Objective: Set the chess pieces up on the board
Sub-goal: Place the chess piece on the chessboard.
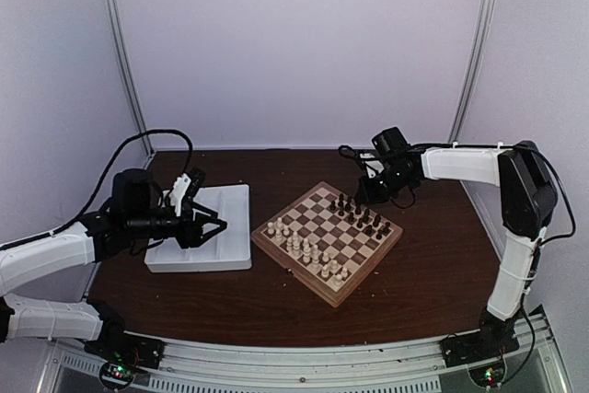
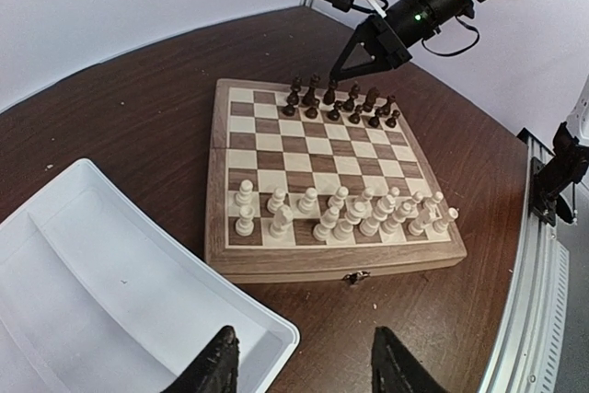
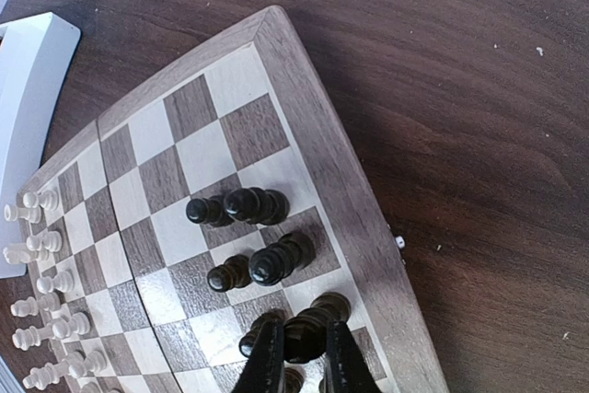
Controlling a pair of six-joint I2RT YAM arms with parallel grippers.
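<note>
A dark brown wooden table (image 1: 276, 306) fills the floor of the top view. On it, at 9 o'clock from its middle, lies a white rectangular plastic tray (image 1: 230, 218), parted by low walls into compartments. At 3 o'clock from the tray, near it, small cream-white chess figures (image 1: 308, 248) stand upright in two close rows. Plain white walls (image 1: 294, 43) close the scene at 12 o'clock, with a grey metal rail (image 1: 304, 365) at 6 o'clock.
</note>
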